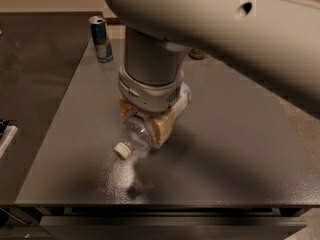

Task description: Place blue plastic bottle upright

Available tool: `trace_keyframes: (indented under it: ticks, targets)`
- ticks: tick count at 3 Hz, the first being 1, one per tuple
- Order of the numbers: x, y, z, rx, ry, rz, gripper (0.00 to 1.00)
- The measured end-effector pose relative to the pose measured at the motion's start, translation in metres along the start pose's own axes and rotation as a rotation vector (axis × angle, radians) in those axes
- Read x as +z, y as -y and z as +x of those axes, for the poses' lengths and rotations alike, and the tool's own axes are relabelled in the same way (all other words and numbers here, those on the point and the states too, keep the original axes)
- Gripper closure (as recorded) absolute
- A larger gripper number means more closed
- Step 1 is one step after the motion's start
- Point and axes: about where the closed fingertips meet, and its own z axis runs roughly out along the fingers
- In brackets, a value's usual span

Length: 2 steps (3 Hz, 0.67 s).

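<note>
The blue plastic bottle [137,131] is a clear bottle with a white screw cap [121,150]. It is held tilted in the air, cap toward the front left, above the middle of the dark grey table [235,149]. Its bottom end shows pale blue behind the wrist [185,91]. My gripper [145,121] comes down from above. Its tan fingers [162,125] sit on either side of the bottle's clear body and are shut on it. The large grey arm hides most of the bottle's label.
A slim blue-silver can [101,39] stands upright at the table's back left edge. A small brown object [196,54] shows behind the arm at the back. A white thing [5,136] lies off the table at far left. The table's front edge is near.
</note>
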Motion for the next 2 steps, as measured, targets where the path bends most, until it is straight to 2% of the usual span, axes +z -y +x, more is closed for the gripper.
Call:
trace_keyframes:
  ticks: [1,2]
  targets:
    - [-0.019,0.014,0.012,0.17,0.051,0.03,1.0]
    - [-0.033,0.028,0.028,0.349,0.145,0.057,1.0]
